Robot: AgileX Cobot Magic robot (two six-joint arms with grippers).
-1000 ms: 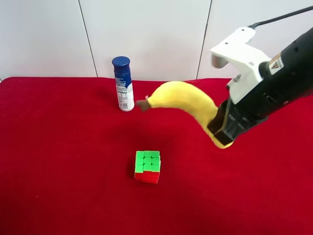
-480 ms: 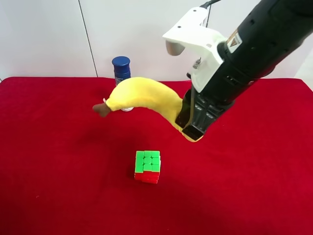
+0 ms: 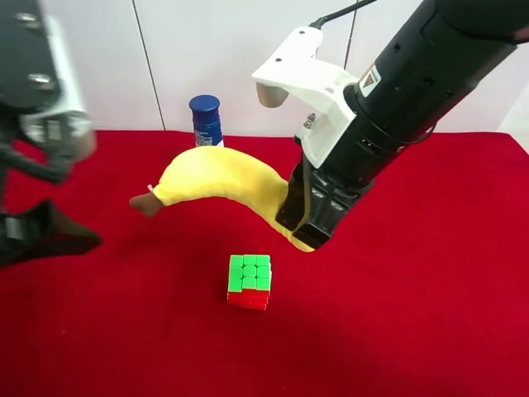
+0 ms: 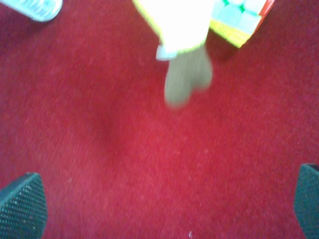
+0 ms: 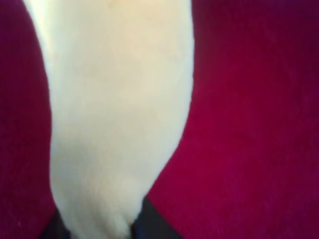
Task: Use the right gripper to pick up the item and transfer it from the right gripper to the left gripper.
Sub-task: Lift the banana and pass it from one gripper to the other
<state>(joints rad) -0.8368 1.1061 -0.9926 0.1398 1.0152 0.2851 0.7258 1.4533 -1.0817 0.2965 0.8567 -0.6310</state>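
The yellow plush banana (image 3: 219, 184) hangs in the air above the red cloth, its brown stem tip (image 3: 144, 204) pointing to the exterior high view's left. My right gripper (image 3: 302, 227), black with a white housing, is shut on the banana's other end. The banana takes up about half of the right wrist view (image 5: 114, 114). My left gripper (image 3: 58, 203) is at that view's left edge, blurred, open and empty, a short way from the stem. In the left wrist view its two fingertips (image 4: 22, 204) stand wide apart, with the stem (image 4: 187, 82) ahead of them.
A green-and-red puzzle cube (image 3: 250, 281) lies on the red cloth (image 3: 413, 331) just below the banana. A white bottle with a blue cap (image 3: 207, 124) stands behind the banana near the white wall. Both also show in the left wrist view: cube (image 4: 241, 17), bottle (image 4: 35, 7).
My right gripper has carried the banana leftward in the exterior high view, over the cube. My left gripper has come into that view from its left side.
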